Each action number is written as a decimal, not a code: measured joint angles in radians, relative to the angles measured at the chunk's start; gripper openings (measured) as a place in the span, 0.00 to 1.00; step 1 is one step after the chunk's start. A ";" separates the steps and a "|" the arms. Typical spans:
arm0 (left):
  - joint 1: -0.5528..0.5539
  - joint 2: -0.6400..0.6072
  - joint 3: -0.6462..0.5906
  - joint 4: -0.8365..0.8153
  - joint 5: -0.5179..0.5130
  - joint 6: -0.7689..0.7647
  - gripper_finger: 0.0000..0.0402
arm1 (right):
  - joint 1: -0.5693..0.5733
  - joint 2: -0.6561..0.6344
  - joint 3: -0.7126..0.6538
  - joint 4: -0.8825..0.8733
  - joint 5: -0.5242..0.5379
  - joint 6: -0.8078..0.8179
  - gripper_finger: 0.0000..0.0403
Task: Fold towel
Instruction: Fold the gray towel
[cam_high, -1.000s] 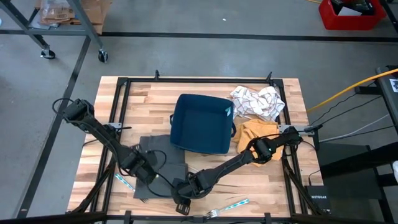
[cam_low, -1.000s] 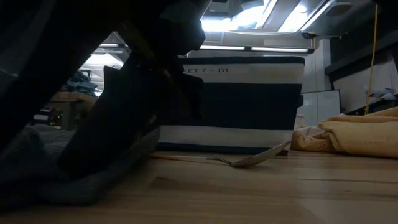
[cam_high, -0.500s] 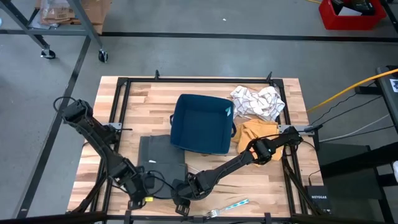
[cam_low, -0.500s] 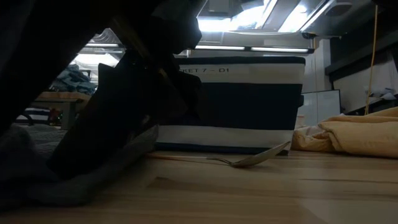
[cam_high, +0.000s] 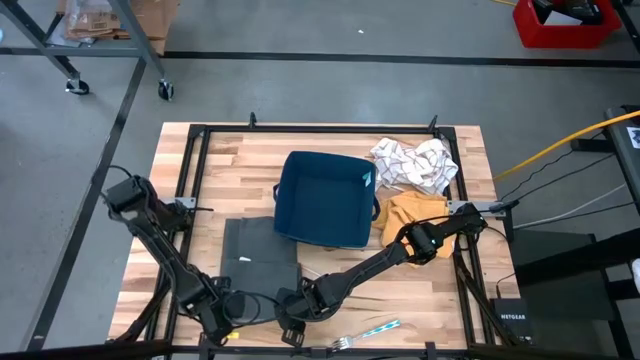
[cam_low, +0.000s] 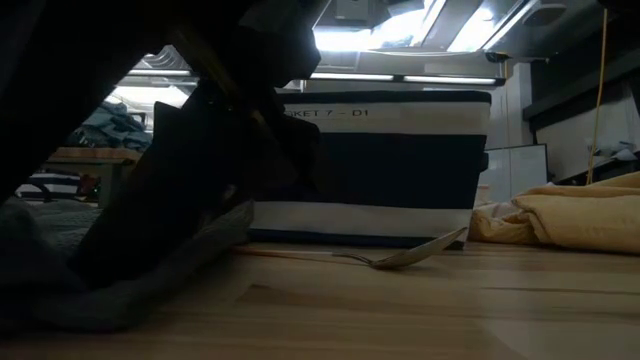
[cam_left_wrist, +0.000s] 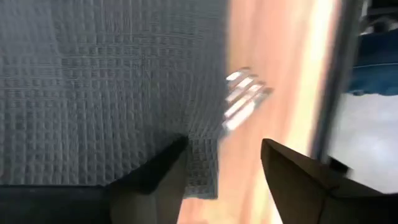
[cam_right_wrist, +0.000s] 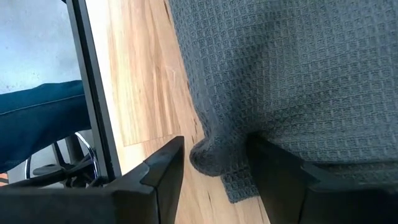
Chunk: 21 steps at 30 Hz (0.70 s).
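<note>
Folding underway: grey towel lying flat on the near-left part of the wooden surface, just near of the blue bin. Left tool at the towel's near-left edge, jaws spread, nothing between them, one finger over the cloth. Right tool at the near-right corner, jaws apart astride a bunched edge, not clamped. Next, probably: closing on both near corners, then lifting them toward the far edge. Hard to judge: fold count so far. Low view mostly blocked by dark arm; near edge crowded by arms from above.
</note>
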 joint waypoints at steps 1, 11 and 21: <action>0.002 0.016 0.000 0.000 0.000 0.000 0.50 | 0.000 0.000 0.000 0.000 0.000 0.000 0.45; 0.003 0.058 0.003 0.000 -0.003 -0.089 0.50 | 0.000 0.000 0.001 0.000 0.000 0.000 0.45; 0.010 0.059 0.002 -0.031 -0.010 -0.060 0.35 | 0.000 0.000 0.001 0.000 -0.008 0.000 0.45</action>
